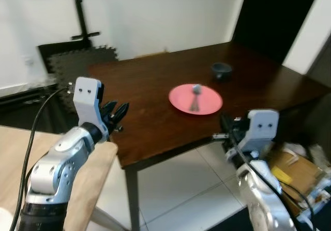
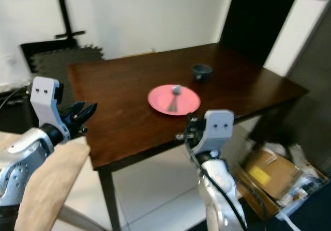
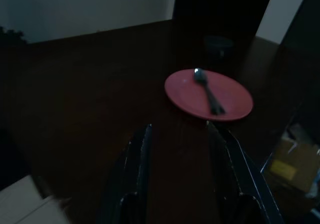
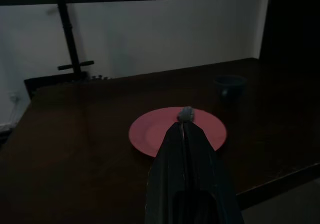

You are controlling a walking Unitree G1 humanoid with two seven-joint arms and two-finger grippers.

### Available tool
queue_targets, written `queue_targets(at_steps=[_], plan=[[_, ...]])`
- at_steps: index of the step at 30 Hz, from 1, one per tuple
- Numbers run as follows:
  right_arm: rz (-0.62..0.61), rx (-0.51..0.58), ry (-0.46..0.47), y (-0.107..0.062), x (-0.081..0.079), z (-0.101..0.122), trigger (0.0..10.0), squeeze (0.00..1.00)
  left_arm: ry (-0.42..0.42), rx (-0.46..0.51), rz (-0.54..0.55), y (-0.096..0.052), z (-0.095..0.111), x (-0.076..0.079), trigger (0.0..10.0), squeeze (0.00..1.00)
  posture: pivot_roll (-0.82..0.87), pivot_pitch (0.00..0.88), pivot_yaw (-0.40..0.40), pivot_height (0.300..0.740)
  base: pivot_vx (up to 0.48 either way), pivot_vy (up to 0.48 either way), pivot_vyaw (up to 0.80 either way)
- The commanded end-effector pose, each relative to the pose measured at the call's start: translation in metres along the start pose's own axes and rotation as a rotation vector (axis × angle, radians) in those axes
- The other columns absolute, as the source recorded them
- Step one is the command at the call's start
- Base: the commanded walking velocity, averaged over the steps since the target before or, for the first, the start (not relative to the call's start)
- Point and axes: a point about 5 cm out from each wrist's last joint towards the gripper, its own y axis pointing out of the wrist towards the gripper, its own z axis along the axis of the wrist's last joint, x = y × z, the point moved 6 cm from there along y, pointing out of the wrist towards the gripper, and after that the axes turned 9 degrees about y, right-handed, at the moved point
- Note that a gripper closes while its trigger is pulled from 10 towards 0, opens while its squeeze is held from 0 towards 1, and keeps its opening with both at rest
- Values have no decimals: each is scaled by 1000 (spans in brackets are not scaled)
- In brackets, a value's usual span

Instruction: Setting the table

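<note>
A pink plate point(image 1: 207, 104) lies on the dark wooden table point(image 1: 150, 91), and a metal spoon point(image 1: 195, 97) rests across it. Behind the plate stands a small dark bowl point(image 1: 221, 70). My left gripper point(image 1: 119, 114) hovers open over the table's near left edge, its black fingers point(image 3: 140, 154) spread and pointing toward the plate point(image 3: 235, 103) and spoon point(image 3: 207, 91). My right gripper point(image 1: 225, 125) is at the table's front edge, below the plate. Its fingers point(image 4: 184, 144) are pressed together with nothing between them, aimed at the plate point(image 4: 150, 131).
A light wooden tabletop point(image 1: 93, 179) is under my left arm. A cardboard box and clutter point(image 1: 297, 171) lie on the floor at the right. Dark foam mats point(image 1: 72, 60) and a black stand point(image 1: 83, 14) are by the white wall behind the table.
</note>
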Motion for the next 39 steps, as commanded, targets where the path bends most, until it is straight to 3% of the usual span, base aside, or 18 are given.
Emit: queue_targets(at_steps=[1, 14, 39], plan=[[3, -10, -6, -1, -2, -4, 10000, 0, -31, -8, 25, -3, -3, -7, 10000, 0, 36, 43, 12, 740, -285, 390, 0], [1, -10, -5, -1, -2, -4, 10000, 0, -14, -8, 27, -2, -3, -6, 10000, 0, 37, 44, 11, 740, -277, 395, 0], [-2, -12, -7, -3, -2, -5, 10000, 0, 37, -4, -9, -1, -2, 2, 10000, 0, 34, 47, 12, 740, 0, 0, 0]])
